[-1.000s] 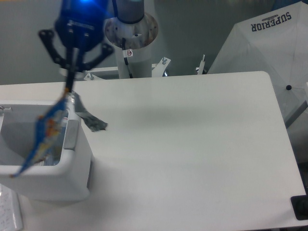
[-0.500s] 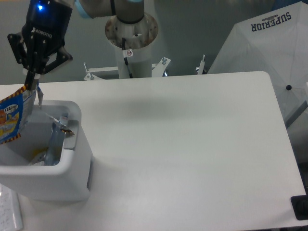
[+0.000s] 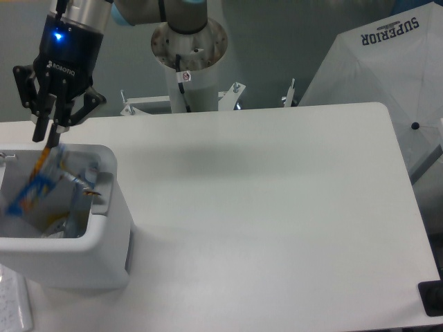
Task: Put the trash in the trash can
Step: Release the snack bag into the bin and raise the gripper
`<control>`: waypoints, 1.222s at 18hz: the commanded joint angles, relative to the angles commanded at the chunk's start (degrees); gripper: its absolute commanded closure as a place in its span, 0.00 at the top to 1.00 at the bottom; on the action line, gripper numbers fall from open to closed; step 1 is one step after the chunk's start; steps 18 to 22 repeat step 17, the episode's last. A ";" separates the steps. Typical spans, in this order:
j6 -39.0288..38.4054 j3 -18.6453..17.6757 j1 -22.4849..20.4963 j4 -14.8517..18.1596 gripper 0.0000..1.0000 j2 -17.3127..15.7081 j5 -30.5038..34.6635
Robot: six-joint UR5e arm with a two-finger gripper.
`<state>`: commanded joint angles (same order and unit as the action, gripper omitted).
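A white counter (image 3: 263, 207) with rounded corners fills most of the view. Beyond its right far corner stands a white canopy-like cover (image 3: 387, 62) with the word SUPERIOR printed in dark letters and a small black knob on its side. At the counter's far edge sit metal brackets (image 3: 235, 93). A dark block (image 3: 431, 299) shows at the lower right edge, a pale ribbed object (image 3: 14, 304) at the lower left
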<state>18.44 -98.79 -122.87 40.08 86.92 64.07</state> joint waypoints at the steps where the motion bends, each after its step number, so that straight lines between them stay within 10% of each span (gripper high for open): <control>1: 1.06 -0.09 -0.18 0.00 1.00 -0.09 0.17; 9: 4.65 4.57 -6.68 0.09 1.00 0.17 16.41; 17: 29.61 -1.66 -15.55 0.62 1.00 0.35 27.59; 22: 29.61 -1.66 -15.55 0.62 1.00 0.35 27.59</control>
